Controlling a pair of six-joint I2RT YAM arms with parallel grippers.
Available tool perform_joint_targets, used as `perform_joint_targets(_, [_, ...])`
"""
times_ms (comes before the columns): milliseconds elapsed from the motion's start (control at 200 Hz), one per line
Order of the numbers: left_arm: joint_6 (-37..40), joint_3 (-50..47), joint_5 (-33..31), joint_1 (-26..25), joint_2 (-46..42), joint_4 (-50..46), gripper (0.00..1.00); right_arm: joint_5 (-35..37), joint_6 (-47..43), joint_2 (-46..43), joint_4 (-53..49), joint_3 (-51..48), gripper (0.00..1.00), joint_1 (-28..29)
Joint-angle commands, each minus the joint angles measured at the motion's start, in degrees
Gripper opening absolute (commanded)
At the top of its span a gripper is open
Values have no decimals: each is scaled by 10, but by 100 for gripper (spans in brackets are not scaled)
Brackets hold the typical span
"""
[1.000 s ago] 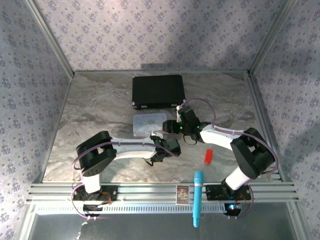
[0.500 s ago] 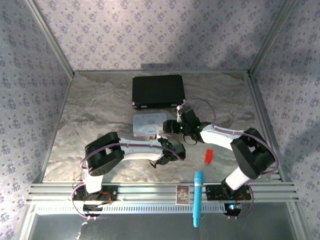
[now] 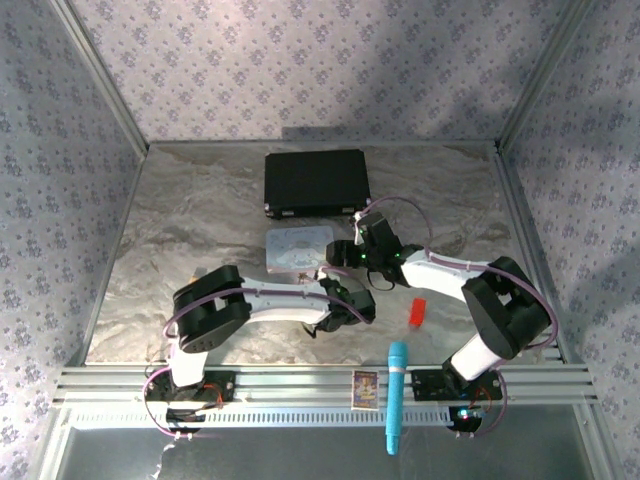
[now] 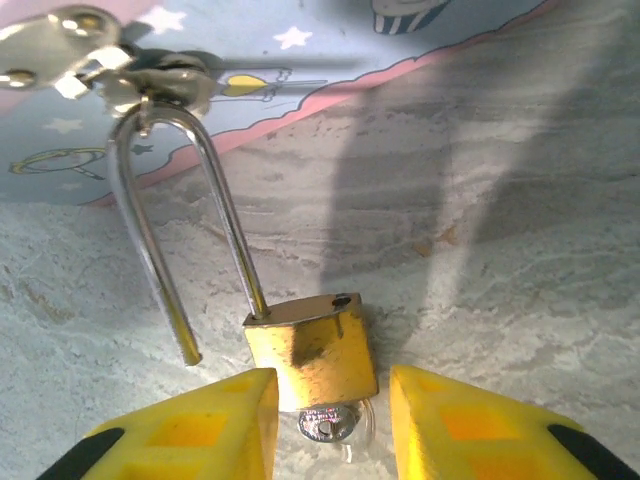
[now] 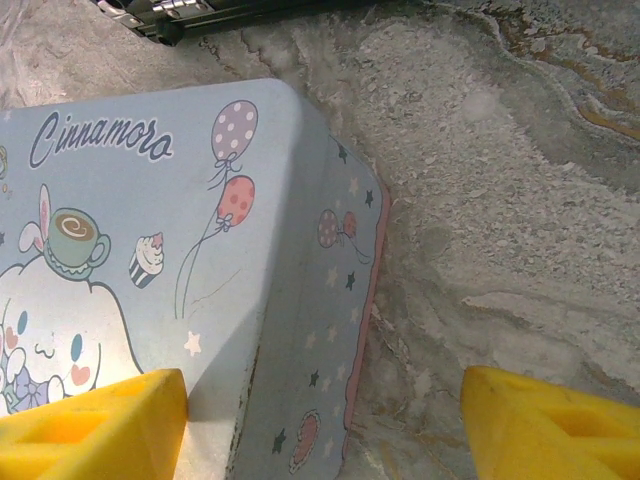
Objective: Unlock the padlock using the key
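The brass padlock [image 4: 312, 350] lies on the marble in the left wrist view. Its silvery shackle [image 4: 160, 220] is sprung, one leg out of the body, and hooks through the hasp [image 4: 150, 85] of the pastel tin [image 3: 295, 245]. The key [image 4: 335, 425] sits in the bottom of the padlock. My left gripper [image 4: 333, 432] is open, with a yellow fingertip [image 4: 200, 430] on each side of the key and a gap to it. My right gripper [image 5: 325, 425] is open and straddles the tin's [image 5: 150, 250] corner, gripping nothing.
A black case [image 3: 315, 182] lies behind the tin. To the right on the marble is a small red block [image 3: 417, 312]. A blue tube [image 3: 396, 395] and a small card [image 3: 365, 389] rest on the front rail.
My left arm has shifted right, carrying its gripper a little to the right. The right arm has stayed put.
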Motion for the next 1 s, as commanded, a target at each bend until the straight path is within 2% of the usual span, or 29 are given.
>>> perform_joint_targets(0, [1, -20, -6, -1, -72, 3, 40, -1, -28, -3, -80, -2, 73, -10])
perform_joint_targets(160, [13, -65, 18, 27, -142, 48, 43, -10, -57, -23, -108, 36, 75, -15])
perform_joint_targets(245, [18, -93, 29, 43, -177, 69, 48, -6, -61, -46, -109, 38, 79, -15])
perform_joint_targets(295, [22, -111, 33, 49, -201, 87, 57, -3, -61, -65, -107, 35, 84, -15])
perform_joint_targets(355, [27, -137, 37, 54, -236, 107, 66, 1, -55, -90, -108, 27, 98, -14])
perform_joint_targets(480, [40, -210, 77, 74, -326, 204, 87, -17, -60, -147, -107, 2, 99, -9])
perform_joint_targets(565, [42, -275, 128, 100, -396, 288, 99, -24, -57, -187, -103, -24, 99, 3])
perform_joint_targets(670, [27, -360, 195, 143, -484, 392, 100, -34, -61, -215, -110, -44, 99, 32])
perform_joint_targets(750, [8, -405, 217, 175, -539, 423, 100, -31, -48, -209, -106, -49, 99, 67])
perform_joint_targets(894, [10, -415, 216, 215, -590, 367, 100, 17, -42, -144, -71, -44, 97, 155])
perform_joint_targets(994, [13, -412, 217, 227, -606, 338, 100, 14, -23, -78, -27, -35, 87, 182])
